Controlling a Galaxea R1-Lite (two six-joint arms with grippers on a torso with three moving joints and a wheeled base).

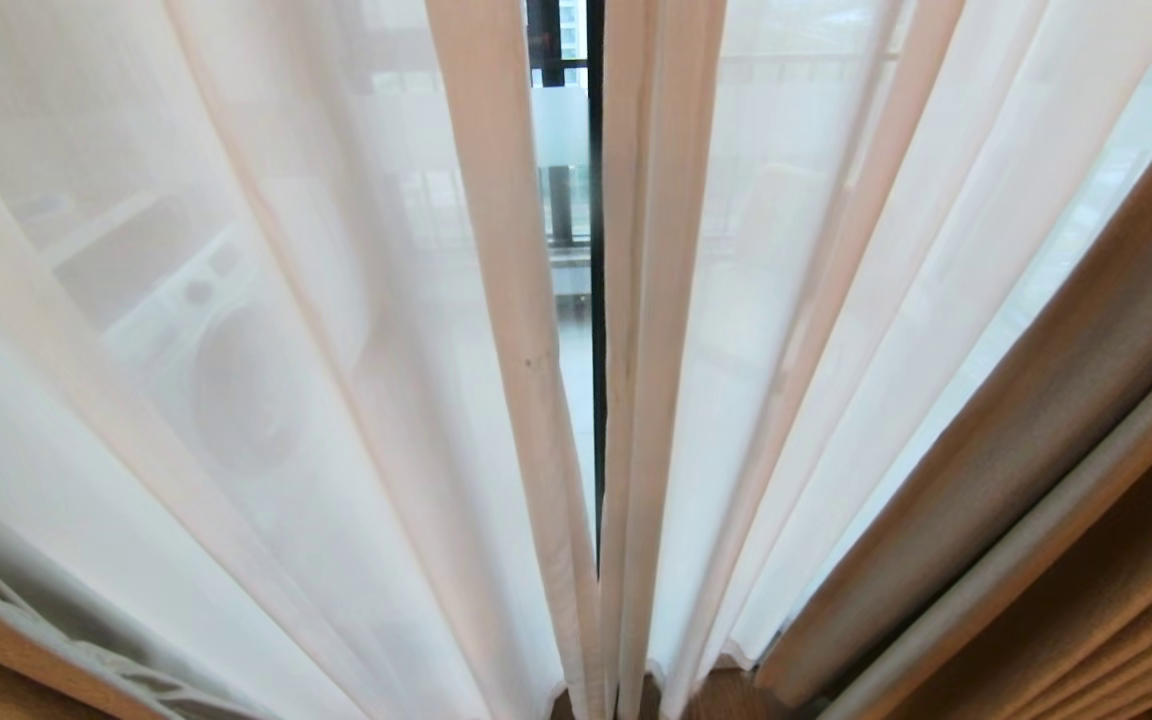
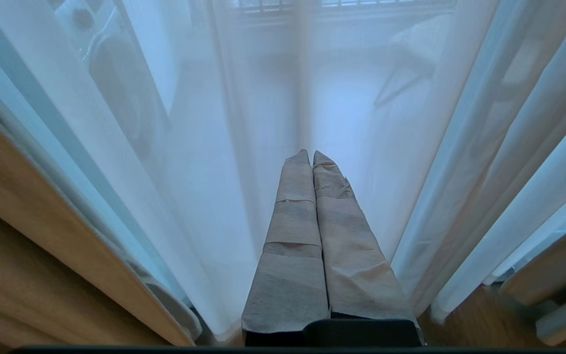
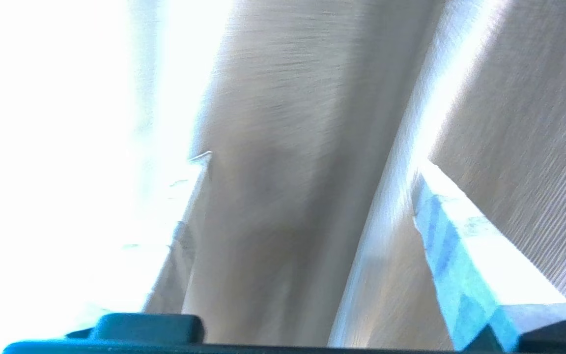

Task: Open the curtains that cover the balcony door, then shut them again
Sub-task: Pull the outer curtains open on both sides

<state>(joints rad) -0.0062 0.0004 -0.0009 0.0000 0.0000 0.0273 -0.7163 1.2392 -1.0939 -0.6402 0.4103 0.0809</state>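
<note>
**Head view: sheers meet at a narrow gap, heavy drape off to your right**

Head view gives you the thin white sheer curtain layers (image 1: 266,330) hanging in long folds across nearly the whole frame, their two hemmed edges almost meeting at the centre. Through the slim gap between them you can see the glass balcony door with its dark vertical frame (image 1: 595,300) and a frosted horizontal band. The heavy beige woven drape (image 1: 1056,420) is gathered at the right edge, and a strip of the same fabric shows low on the left. Neither arm appears in this view.

Your left pincer (image 2: 311,156) is closed, its two paper-wrapped fingers (image 2: 293,246) pressed together and pointing at the sheer, with nothing held between them. It sits low, near the wooden floor (image 2: 479,319).

Your right pincer (image 3: 312,162) stands open, with the woven drape fabric (image 3: 288,123) filling the space between and beyond its spread fingers (image 3: 465,255). Whether either finger touches the cloth cannot be told through the blur and glare.
</note>
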